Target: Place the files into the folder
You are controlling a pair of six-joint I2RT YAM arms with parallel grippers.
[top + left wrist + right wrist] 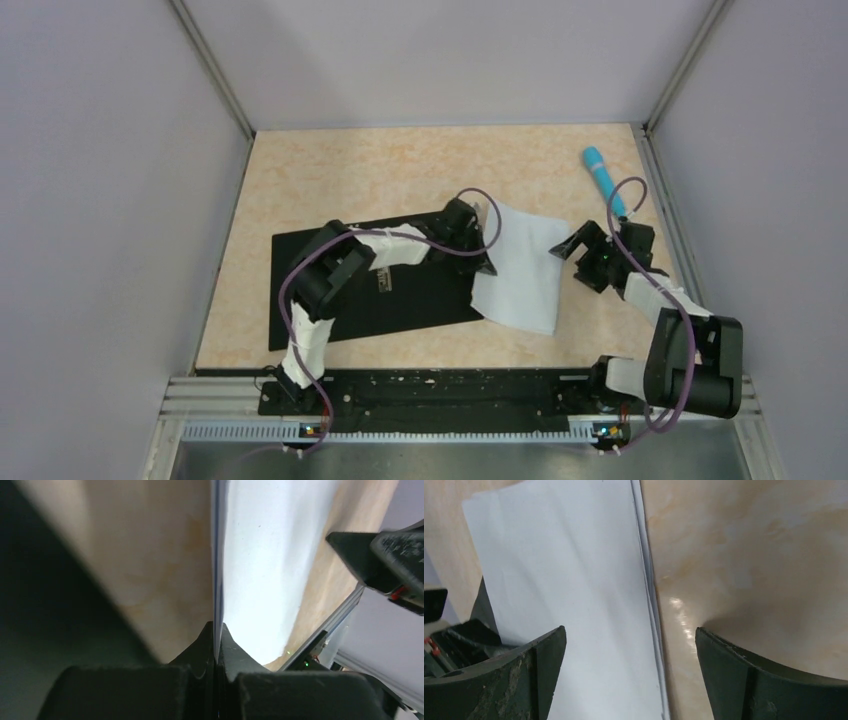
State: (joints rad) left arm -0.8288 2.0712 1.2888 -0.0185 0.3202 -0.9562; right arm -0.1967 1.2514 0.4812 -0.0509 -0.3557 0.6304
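Now the black, opened folder (420, 295) lies flat. The white files (525, 270) rest just right of it, long axis running far to near. The left gripper (485, 235), reaching across the folder, is clenched on the files' folder-side edge. The right gripper (572, 255), farther right of the folder, hangs released.

Robot lab booth: plain grey walls (90, 220) at left & right, metal frame posts (212, 68) in upper corners, arms (318, 290) bolted on rail (450, 431) at bottom.
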